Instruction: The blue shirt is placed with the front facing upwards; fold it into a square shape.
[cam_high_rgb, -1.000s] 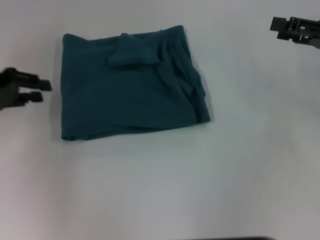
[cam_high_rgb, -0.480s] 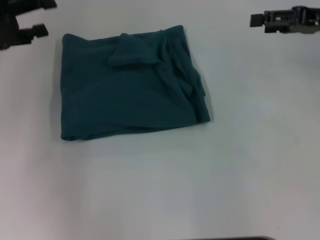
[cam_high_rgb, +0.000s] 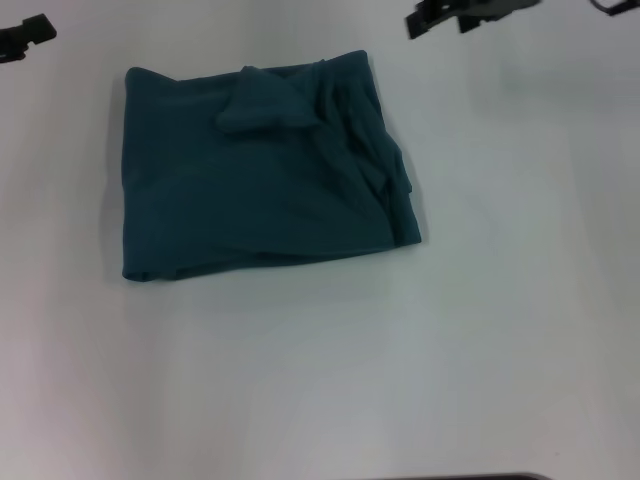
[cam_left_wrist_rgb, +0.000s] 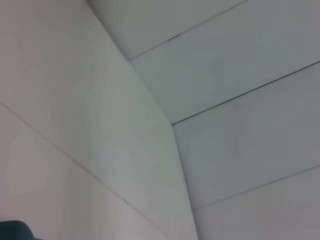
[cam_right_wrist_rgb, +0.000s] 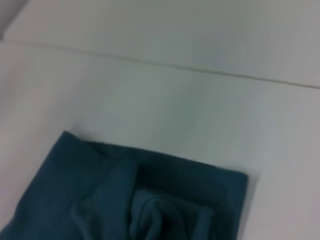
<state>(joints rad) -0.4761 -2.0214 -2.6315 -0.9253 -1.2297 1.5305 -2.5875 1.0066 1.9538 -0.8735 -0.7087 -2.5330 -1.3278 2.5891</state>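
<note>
1. Right end effector (cam_high_rgb: 437, 17): at the far edge of the head view, beyond and to the right of the blue shirt's (cam_high_rgb: 262, 165) far right corner, well apart from the cloth. Two dark finger tips show with a gap between them, so spread, holding nothing.
2. Left end effector (cam_high_rgb: 27, 36): only a dark fragment shows, past the shirt's far left corner, clear of the fabric. Whether its fingers are spread or pressed together: cannot tell.
3. Blue shirt: lies flat on the white surface (cam_high_rgb: 420, 360), folded into a compact, roughly square bundle. A loose flap sits near its far edge; bunched creases run down its right side.
4. Right wrist view: the shirt's far edge and bunched folds show, with bare surface beyond.
5. Left wrist view: pale panels with thin seams; a sliver of teal cloth at one corner.
</note>
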